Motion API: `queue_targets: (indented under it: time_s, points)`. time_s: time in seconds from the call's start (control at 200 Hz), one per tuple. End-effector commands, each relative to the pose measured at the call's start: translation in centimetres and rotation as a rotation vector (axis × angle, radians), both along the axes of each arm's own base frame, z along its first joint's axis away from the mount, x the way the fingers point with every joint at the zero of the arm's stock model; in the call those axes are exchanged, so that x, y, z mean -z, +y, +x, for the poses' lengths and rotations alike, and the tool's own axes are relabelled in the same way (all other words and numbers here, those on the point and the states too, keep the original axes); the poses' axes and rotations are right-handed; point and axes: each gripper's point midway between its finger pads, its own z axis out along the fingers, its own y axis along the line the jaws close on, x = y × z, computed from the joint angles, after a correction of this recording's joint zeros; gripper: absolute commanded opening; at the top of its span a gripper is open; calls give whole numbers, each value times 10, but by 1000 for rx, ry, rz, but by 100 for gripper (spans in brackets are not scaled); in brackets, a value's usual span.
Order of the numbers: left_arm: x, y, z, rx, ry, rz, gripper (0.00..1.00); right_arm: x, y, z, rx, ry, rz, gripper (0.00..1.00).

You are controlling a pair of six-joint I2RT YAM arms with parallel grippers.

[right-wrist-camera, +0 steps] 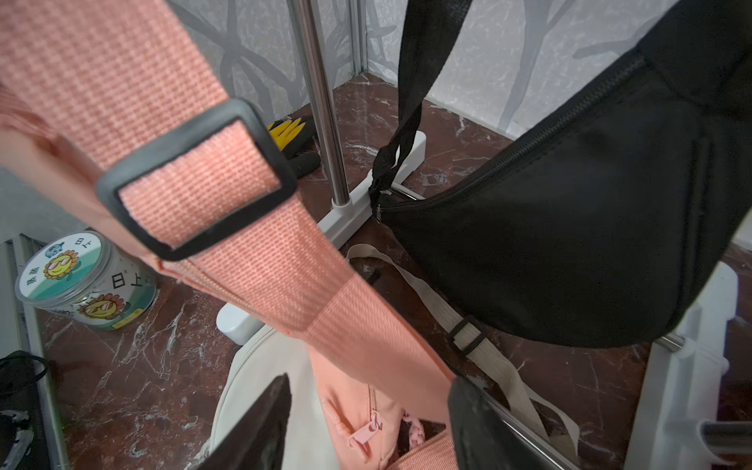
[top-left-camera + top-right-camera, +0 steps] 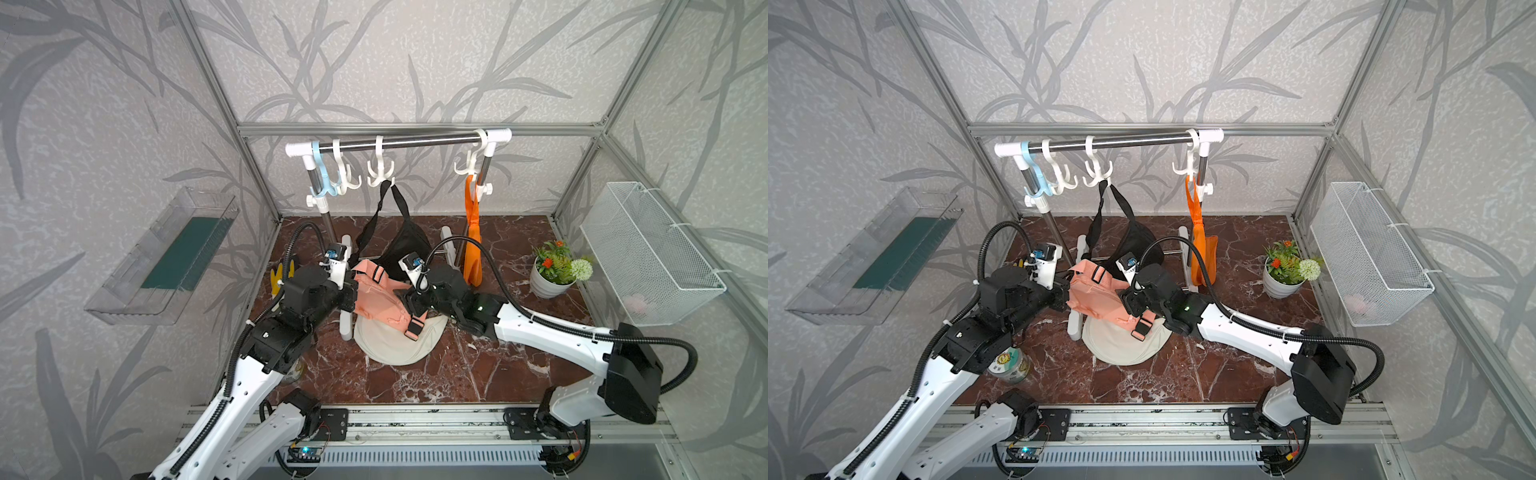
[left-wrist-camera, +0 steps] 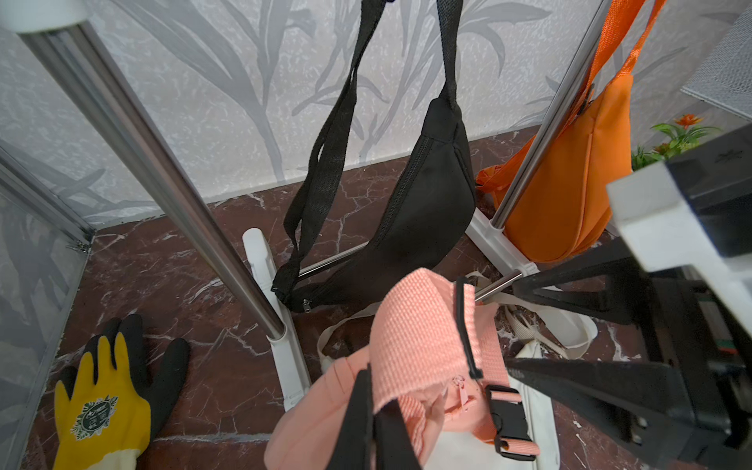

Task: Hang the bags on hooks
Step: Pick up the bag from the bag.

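The left jaws are clenching the webbing strap [image 3: 419, 337] of the pink bag [image 2: 376, 291], and the strap is arching up just beyond them in the left wrist view. The right jaws are standing released, spread to either side of the same strap. One finger [image 1: 472, 419] is touching the strap's edge and the other is staying clear of it.

The pink bag is hanging between the two sets of jaws, raised off the bench [image 2: 415, 382]. Its body and black buckle [image 2: 413, 328] are drooping below the jaws, over a cream bag [image 2: 386, 349] that is lying flat on the bench. Whether the two bags are touching cannot be told.

Straight beyond both sets of jaws, a black bag [image 2: 399, 249] is hanging by its strap from the middle white hook [image 2: 379, 174] on the rack's rail [image 2: 415, 141]. Beyond the right jaws, an orange bag [image 2: 473, 249] is hanging from the hook [image 2: 467, 166] at the rail's end. Beyond the left jaws and higher up, a blue hook [image 2: 322, 183] and another white hook [image 2: 347, 176] are hanging side by side on the rail.

A yellow and black glove [image 3: 101, 403] is lying on the bench to the outer side of the left jaws. A printed tin [image 2: 1011, 365] is standing behind them, beneath the left arm [image 2: 1000, 316]. A potted plant [image 2: 555, 270] is standing well apart from the right jaws, on their outer side.
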Motion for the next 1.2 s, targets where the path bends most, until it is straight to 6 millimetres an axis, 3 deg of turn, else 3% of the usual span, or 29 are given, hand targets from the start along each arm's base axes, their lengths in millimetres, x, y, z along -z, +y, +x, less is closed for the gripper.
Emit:
queue_targets:
  time_s: [0.0,0.085,0.17,0.195,0.43,0.715,1.035,1.055,1.195]
  points:
    - [-24,-4,-1,6,-45,-89,0,-17,26,-7,-48,-12,89,64]
    - [-23,-4,0,2,-45,-100,0,-23,42,-12,-63,-24,102,64]
    - [-20,-3,1,-8,-36,-91,0,-30,45,-8,-50,-39,126,64]
    - [-18,-2,2,-10,-32,-85,0,-32,53,-19,-75,-39,132,65]
    - [-4,3,6,-41,-7,-39,0,-57,48,-13,-36,-90,157,64]
    - [-3,0,8,-33,-8,-34,0,-75,51,-2,1,-146,168,65]
    - [-19,3,4,-32,-60,-54,0,-66,60,36,155,-202,123,63]
    - [-20,4,4,-32,-66,-56,0,-53,63,40,159,-194,100,63]
    - [-31,4,0,-25,-95,-69,0,-39,57,48,197,-203,71,53]
